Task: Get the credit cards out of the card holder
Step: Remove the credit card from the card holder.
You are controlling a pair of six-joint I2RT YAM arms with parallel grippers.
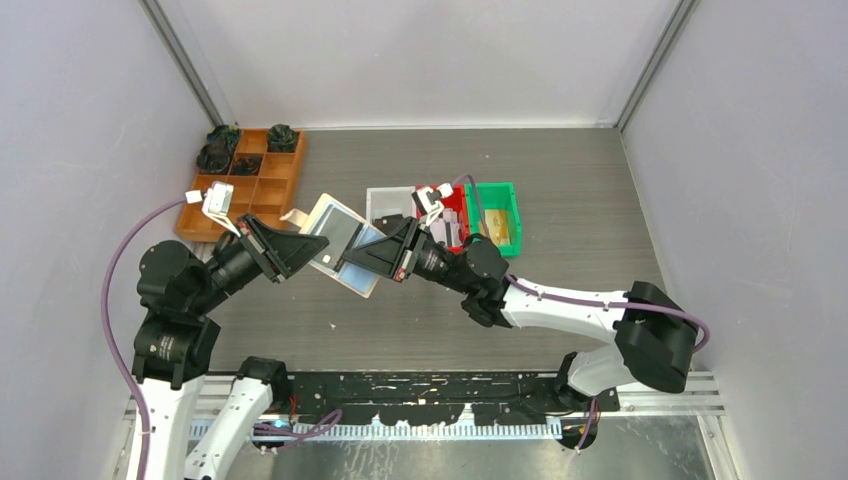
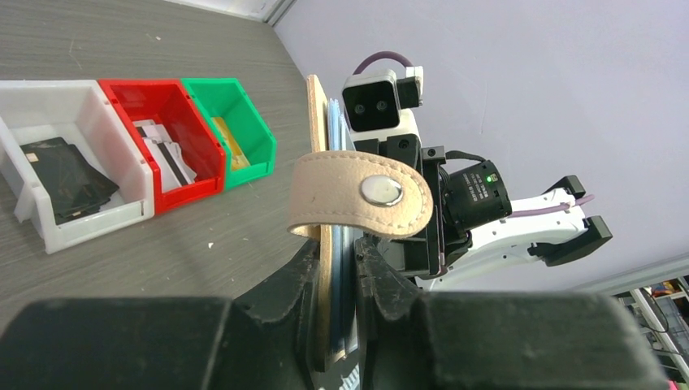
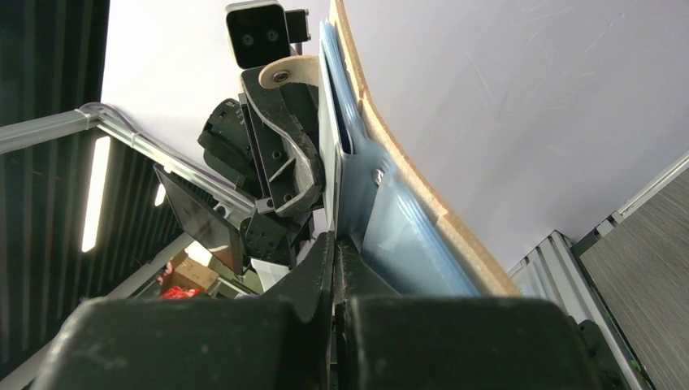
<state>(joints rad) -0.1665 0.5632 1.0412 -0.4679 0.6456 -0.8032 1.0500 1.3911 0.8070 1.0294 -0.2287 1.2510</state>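
Note:
The card holder (image 1: 340,228) hangs open in mid-air over the table, held between both arms. My left gripper (image 2: 337,248) is shut on its edge, clamping the tan cover (image 2: 318,146) and the blue-grey inner layers; the snap strap (image 2: 361,192) curls above the fingers. My right gripper (image 3: 335,240) is pressed shut on a thin blue-grey inner leaf of the card holder (image 3: 406,236); I cannot tell whether a card is in the pinch. Loose credit cards lie in the bins: black ones (image 2: 65,175), white-patterned ones (image 2: 162,154) and a gold one (image 2: 230,142).
A white bin (image 1: 385,203), a red bin (image 1: 455,205) and a green bin (image 1: 497,195) stand side by side just beyond the grippers. An orange-brown compartment tray (image 1: 270,185) with dark items sits at the back left. Grey walls close in on both sides.

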